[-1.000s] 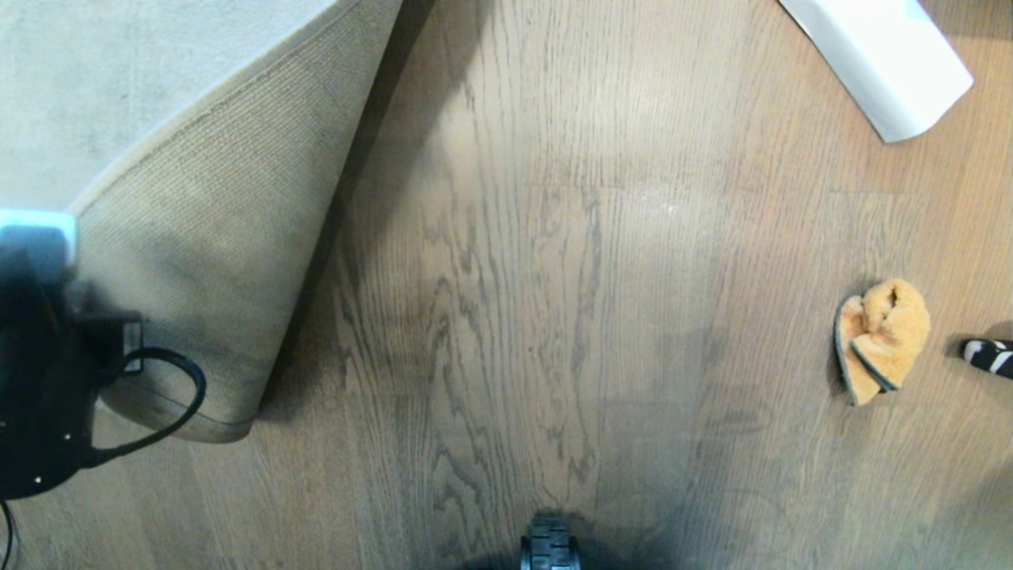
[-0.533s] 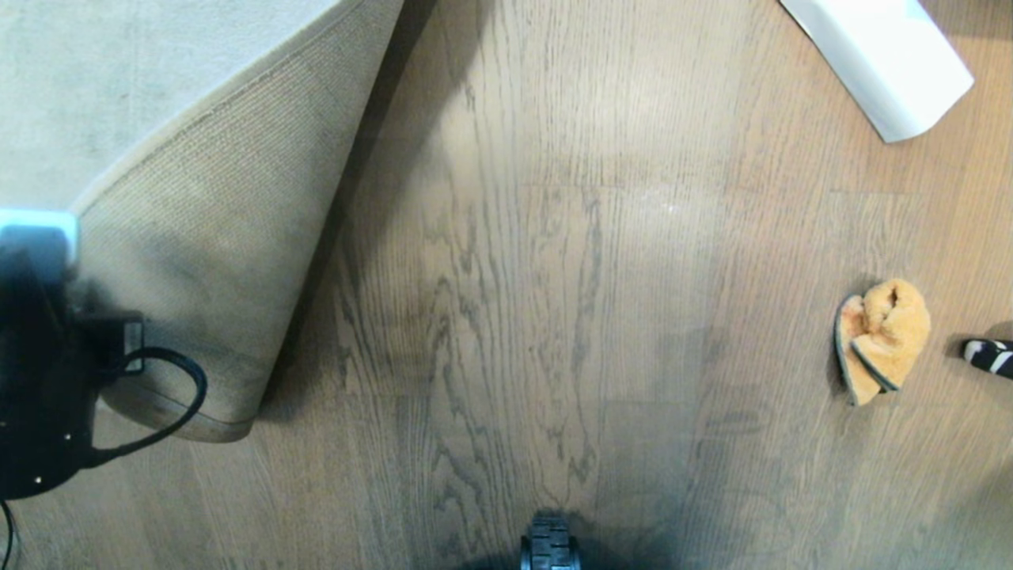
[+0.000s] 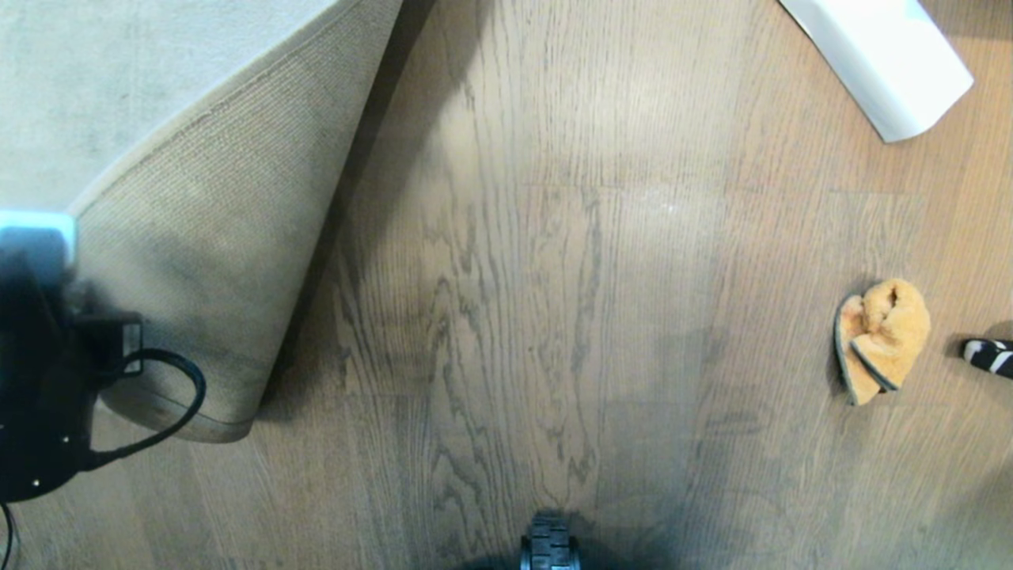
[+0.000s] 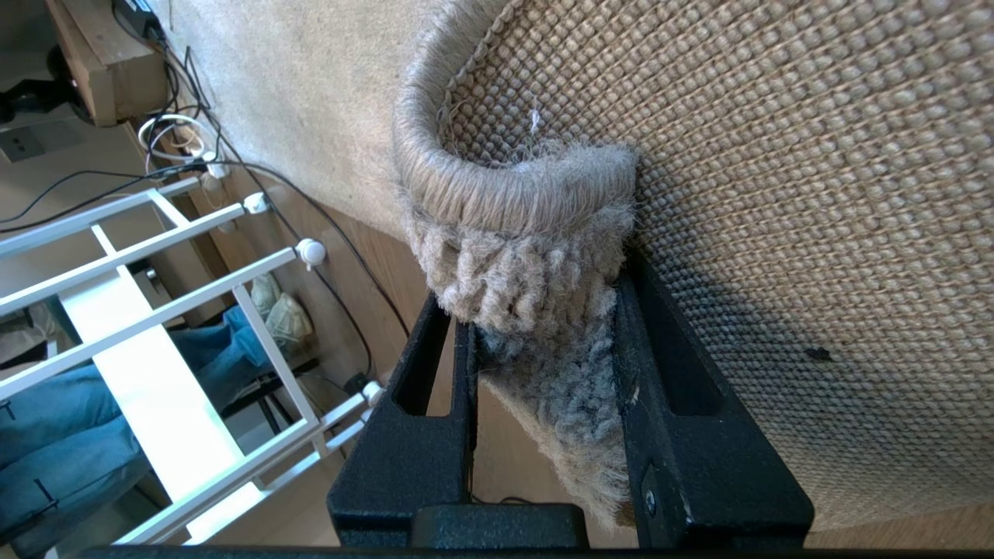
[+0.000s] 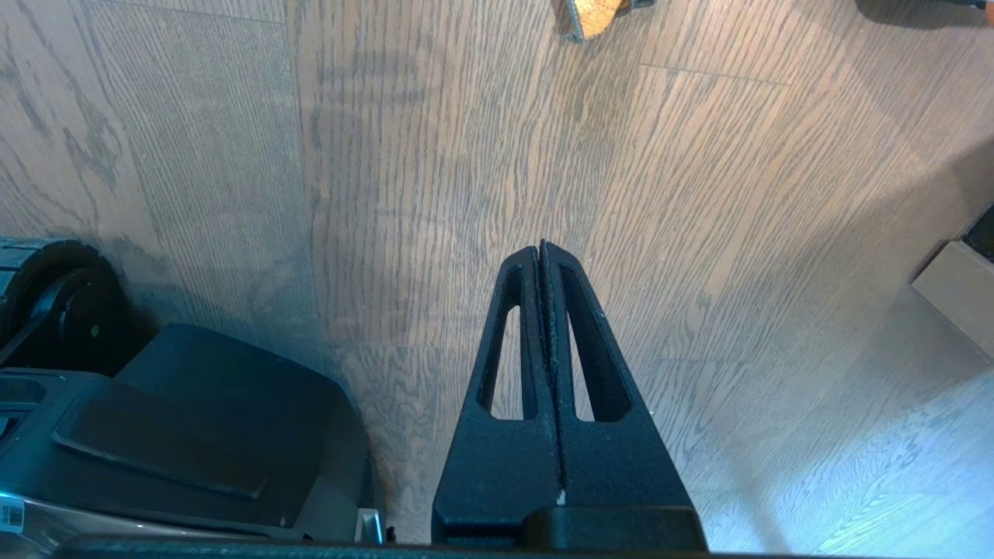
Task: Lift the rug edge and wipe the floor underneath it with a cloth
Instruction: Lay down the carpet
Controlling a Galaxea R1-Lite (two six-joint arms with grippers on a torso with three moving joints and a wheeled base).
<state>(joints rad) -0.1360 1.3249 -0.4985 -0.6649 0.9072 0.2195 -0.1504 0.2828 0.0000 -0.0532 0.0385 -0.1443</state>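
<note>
- Floor [image 3: 554,261]: wood-grain planks, bare beside the turned-back rug; the strip nearest the fold is the stretch to be wiped.
- Rug edge [image 3: 198,261]: corner folded back over the pile, tan woven backing up, at the far-left side of the floor patch. Judged heavy and semi-stiff; it holds a curl rather than draping, so it likely drops flat if released.
- White rolled sheet [image 3: 878,63]: lies far across the floor from the rug, at the opposite top corner of the head view. Not part of the job.
- Left gripper [image 4: 543,349]: at the rug's lower-left border, jaws clamped narrowly on the bound corner of the rug edge, pile bunched between the fingers [image 4: 668,404]. The stitched binding looks like the firmest place to hold; the grip sits there now.
- Right gripper [image 5: 542,256]: hangs low over bare floor, well apart from the rug, fingers pressed together and holding nothing.
- Cloth [image 3: 880,336]: small fuzzy orange rag with dark trim, crumpled on the floor well away from the rug on the right. Judged light, soft, easily squashed; pinch the raised folded hump from above rather than the flat trim. The jaws must open first.
- Striped object [image 3: 989,355]: just past the cloth, away from the rug; cannot tell what it is.
</note>
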